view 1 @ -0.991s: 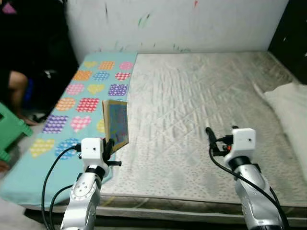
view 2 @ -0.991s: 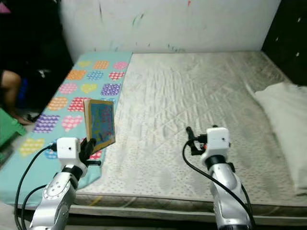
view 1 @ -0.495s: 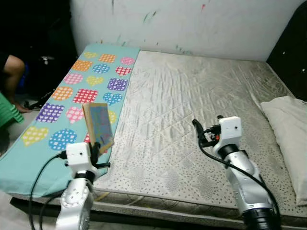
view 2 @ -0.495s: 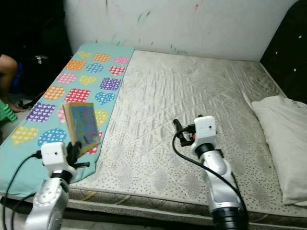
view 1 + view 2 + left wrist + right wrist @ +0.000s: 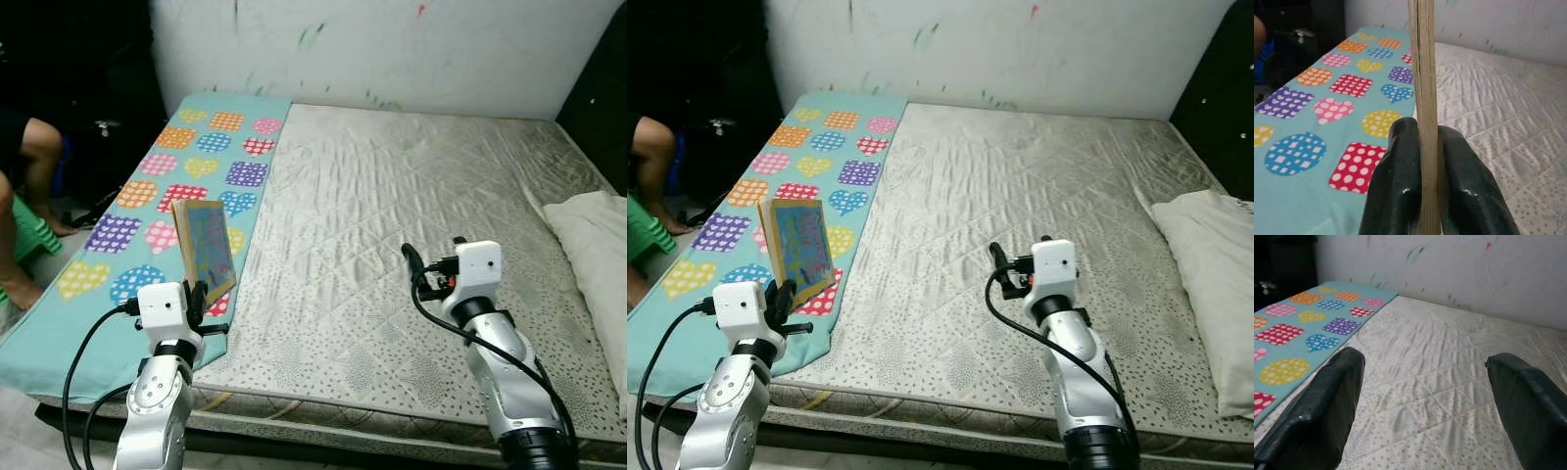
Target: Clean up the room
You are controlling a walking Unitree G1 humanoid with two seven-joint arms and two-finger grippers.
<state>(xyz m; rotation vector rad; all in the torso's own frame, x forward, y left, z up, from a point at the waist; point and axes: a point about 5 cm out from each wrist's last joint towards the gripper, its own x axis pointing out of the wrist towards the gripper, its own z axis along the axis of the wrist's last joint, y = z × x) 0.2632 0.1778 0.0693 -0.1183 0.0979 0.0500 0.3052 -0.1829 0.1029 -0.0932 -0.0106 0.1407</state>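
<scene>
Left gripper (image 5: 1425, 186) clamps upright book (image 5: 204, 245) over mattress (image 5: 392, 215) edge.

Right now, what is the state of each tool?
Left tool: closed on the book.
Right tool: open, holding nothing.

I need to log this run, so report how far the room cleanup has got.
Done: hard to judge; the bare mattress carries little besides the pillow and the teal heart-print mat. In hand: the left gripper is shut on a thin book, held upright above the mat's edge. The right gripper is open above the mattress. Left: putting the book away.
</scene>
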